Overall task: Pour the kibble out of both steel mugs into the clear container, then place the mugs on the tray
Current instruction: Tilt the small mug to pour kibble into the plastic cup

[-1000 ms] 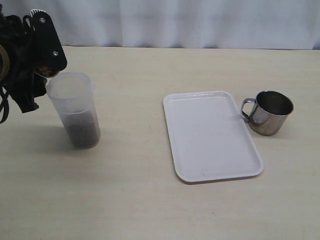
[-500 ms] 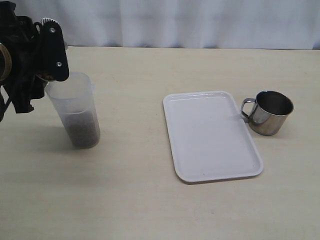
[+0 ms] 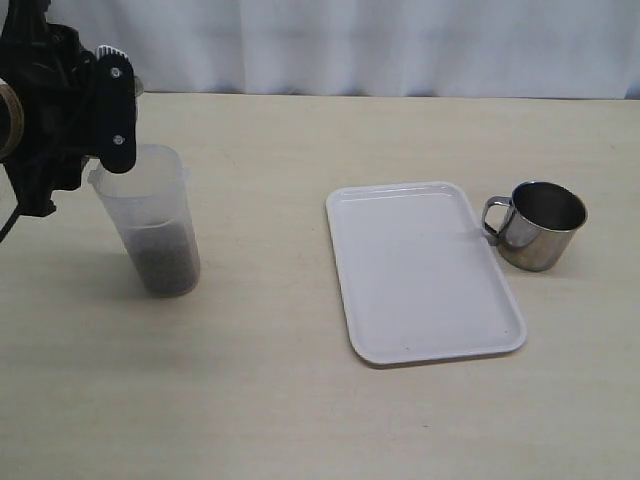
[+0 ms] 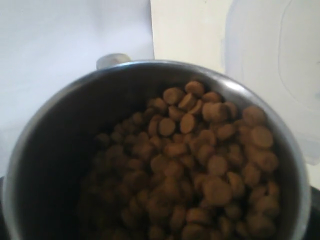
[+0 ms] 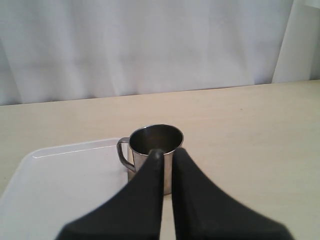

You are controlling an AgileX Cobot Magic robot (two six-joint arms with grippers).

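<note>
Step in hand: pouring. Noted left gripper [image 3: 90, 150] clamped on steel mug [image 4: 50, 150], kibble [image 4: 200, 160] inside, at rim of clear container [image 3: 150, 210], 9 o'clock of tray [image 3: 420, 280]. Logged right gripper [image 5: 166, 153] clenched, empty; second mug [image 3: 540, 235] at tray's 3 o'clock. Next, judged: tip steeply, mouth over rim.

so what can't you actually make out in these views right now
- held mug: the left gripper hides it in the exterior view; the left wrist view's edges cut off its sides and the grip.
- kibble: its depth in that mug, under the top layer.
- second mug, beside the tray: its bottom inside is dark in the exterior view, and hidden by its rim and the right gripper in the right wrist view.
- right gripper's place: outside the exterior view.
</note>
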